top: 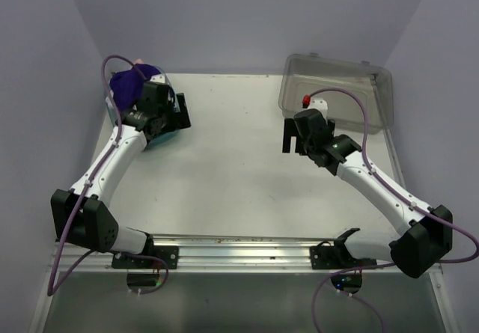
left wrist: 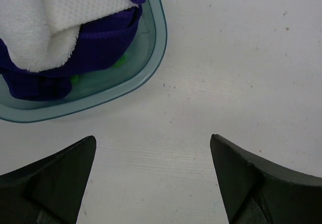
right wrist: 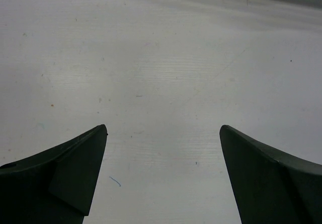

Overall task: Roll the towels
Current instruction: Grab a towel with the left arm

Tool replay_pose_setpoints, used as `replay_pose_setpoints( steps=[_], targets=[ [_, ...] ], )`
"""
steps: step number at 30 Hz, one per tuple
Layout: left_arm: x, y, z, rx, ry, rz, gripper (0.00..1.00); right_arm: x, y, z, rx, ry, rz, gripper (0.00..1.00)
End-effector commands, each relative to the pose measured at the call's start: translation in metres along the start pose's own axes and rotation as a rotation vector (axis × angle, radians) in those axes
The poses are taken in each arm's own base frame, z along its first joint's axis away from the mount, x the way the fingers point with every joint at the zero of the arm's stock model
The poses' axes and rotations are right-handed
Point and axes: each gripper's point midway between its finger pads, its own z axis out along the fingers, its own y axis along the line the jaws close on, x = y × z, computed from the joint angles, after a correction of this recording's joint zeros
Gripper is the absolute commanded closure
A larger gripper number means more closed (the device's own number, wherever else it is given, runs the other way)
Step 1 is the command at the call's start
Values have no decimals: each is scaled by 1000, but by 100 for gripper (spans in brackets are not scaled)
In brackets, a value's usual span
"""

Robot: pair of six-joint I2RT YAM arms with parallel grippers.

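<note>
Two unrolled: dark purple towel [left wrist: 100, 48], white towel [left wrist: 55, 17], heaped in teal plastic basket [left wrist: 160, 43], far-left corner of worktop [top: 239, 183]. Left pincer [left wrist: 153, 138] open, empty, beside basket; right pincer [right wrist: 163, 128] open, empty. Rolling apparently not begun.

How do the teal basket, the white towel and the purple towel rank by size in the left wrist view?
Largest: teal basket.
Then white towel and purple towel: alike in visible area, both cut by the frame edge, so I leave them unranked.
</note>
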Motion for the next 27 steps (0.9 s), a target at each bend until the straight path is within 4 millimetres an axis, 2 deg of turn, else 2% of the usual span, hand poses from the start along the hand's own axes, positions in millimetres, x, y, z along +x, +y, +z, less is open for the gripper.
replay_pose_setpoints(
  steps=[1, 3, 4, 5, 6, 7, 8, 10, 11, 13, 17, 22, 27],
  targets=[
    [-47, 1, -9, -53, -99, 9, 0, -11, 4, -10, -47, -59, 47, 1],
    [-55, 12, -7, -127, -89, 14, 0, -12, 4, -13, -60, -67, 53, 2],
    [-74, 14, -14, -149, -129, 0, 0, -13, 5, -13, -65, -72, 57, 1],
    [-78, 17, -10, -160, -122, -9, 0, -14, 6, -13, -70, -73, 59, 1],
    [-86, 28, -9, -176, -124, -35, 1, -16, 8, -15, -77, -77, 62, 2],
    [-98, 29, -12, -157, -140, -57, 2, -17, 9, -15, -82, -77, 63, 1],
    [-106, 43, -9, -176, -146, -92, 3, -18, 10, -15, -86, -77, 66, 1],
    [-119, 53, -8, -167, -161, -127, 7, -20, 13, -15, -95, -77, 70, 1],
    [-121, 60, -1, -170, -150, -146, 8, -22, 13, -16, -98, -81, 72, 2],
    [-131, 83, 4, -185, -152, -198, 12, -23, 17, -16, -111, -81, 76, 2],
    [-131, 115, 28, -210, -113, -245, 19, -24, 21, -16, -129, -78, 80, 1],
    [-125, 125, 53, -182, -77, -261, 33, -25, 25, -15, -144, -74, 86, 1],
    [-125, 125, 61, -169, -73, -257, 47, -23, 27, -13, -149, -63, 91, 2]
  ],
)
